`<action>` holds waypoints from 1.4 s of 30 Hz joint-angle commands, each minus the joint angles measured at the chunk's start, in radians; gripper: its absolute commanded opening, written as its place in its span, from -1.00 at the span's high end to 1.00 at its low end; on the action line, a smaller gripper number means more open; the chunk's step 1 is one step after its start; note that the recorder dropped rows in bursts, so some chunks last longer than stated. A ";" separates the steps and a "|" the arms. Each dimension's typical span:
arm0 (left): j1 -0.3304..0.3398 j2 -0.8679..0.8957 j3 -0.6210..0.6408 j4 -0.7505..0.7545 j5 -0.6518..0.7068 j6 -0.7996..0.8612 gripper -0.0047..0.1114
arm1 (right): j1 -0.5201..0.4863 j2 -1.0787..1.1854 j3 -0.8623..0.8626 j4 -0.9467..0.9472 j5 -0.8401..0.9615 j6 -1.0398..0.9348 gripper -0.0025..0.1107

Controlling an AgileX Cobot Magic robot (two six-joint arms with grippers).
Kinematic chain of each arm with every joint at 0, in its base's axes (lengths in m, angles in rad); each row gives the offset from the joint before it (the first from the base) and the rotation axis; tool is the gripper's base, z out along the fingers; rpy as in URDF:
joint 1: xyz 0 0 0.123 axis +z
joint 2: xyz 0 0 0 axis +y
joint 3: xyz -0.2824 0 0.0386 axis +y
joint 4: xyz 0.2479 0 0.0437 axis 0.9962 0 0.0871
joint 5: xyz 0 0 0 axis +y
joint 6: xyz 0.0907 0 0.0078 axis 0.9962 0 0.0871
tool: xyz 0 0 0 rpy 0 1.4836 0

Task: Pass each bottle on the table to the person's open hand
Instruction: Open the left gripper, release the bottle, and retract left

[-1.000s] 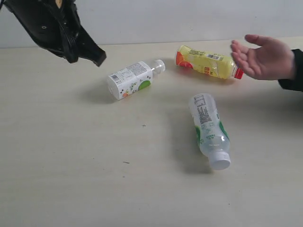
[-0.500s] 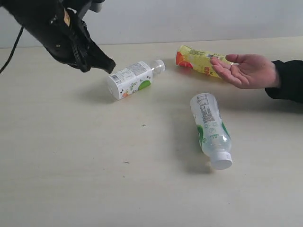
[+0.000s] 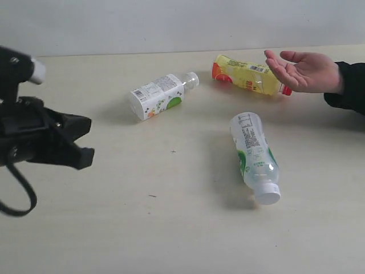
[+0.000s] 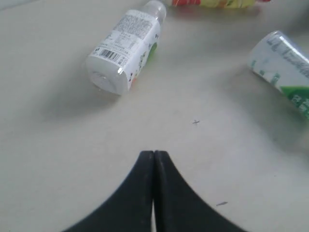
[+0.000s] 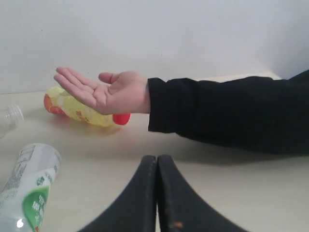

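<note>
While my left gripper (image 4: 154,156) hangs clenched and empty over the table (image 3: 125,228), I see my right gripper (image 5: 157,159) pressed together too, gripping nothing. The white-labelled bottle (image 3: 157,96), green-white bottle (image 3: 254,154) and yellow bottle (image 3: 246,75) lie flat, the yellow beside the open hand (image 3: 303,70).

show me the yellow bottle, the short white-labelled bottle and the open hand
yellow bottle (image 3: 245,77), exterior view, middle of its yellow body
short white-labelled bottle (image 3: 155,96), exterior view, middle of its label
open hand (image 3: 307,71), exterior view, the palm

The left gripper (image 4: 153,155) has withdrawn from the white-labelled bottle (image 4: 126,47).
</note>
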 commanded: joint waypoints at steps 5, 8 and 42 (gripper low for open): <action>0.002 -0.242 0.267 -0.008 -0.246 -0.022 0.92 | 0.003 -0.005 0.005 0.101 -0.358 0.177 0.96; 0.002 -0.287 0.316 -0.002 -0.236 -0.017 0.92 | 0.003 -0.005 0.005 0.138 -0.427 0.219 0.96; 0.002 -0.305 0.348 -0.002 -0.228 -0.017 0.92 | 0.223 1.355 -1.267 0.017 0.817 0.069 0.96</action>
